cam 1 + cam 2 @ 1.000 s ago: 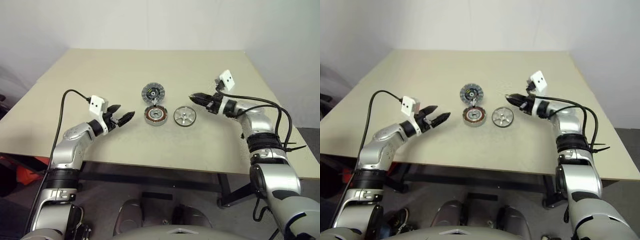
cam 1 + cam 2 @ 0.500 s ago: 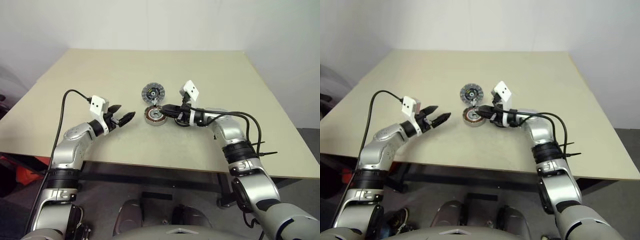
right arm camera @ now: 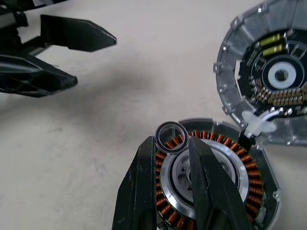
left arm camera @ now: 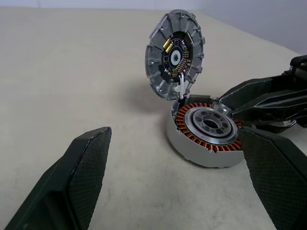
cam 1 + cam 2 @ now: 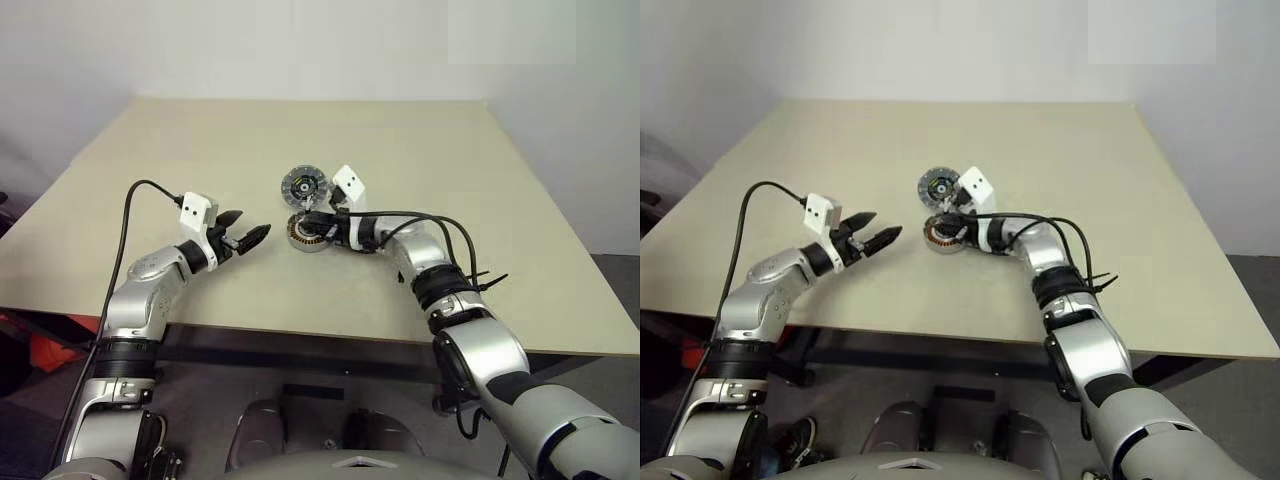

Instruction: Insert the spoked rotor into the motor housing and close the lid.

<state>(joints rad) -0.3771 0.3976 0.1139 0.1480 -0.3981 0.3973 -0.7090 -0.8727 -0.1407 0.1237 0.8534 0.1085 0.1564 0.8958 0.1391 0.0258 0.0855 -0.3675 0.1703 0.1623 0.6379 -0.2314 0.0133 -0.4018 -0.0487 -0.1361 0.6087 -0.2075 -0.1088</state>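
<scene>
Rotor [image 4: 280, 125]: you see only what looks like a sliver of its shiny rim under the right arm, on the surface [image 5: 300, 130] just beside the housing. Judge it stiff, slick and fairly heavy; take it across the rim.
Left gripper [image 5: 252, 222]: spread wide, empty, hovering near the housing.
Lid [image 4: 175, 55]: stands almost upright at the housing's edge, electronics exposed; handle it gently.
Housing [image 4: 192, 146]: open, copper windings showing; these would scratch easily.
Right gripper [image 3: 172, 141]: over the housing, pinched on a small dark ring [image 3: 163, 128].
In your way: that ring, the raised lid, and the right arm covering the rotor.
</scene>
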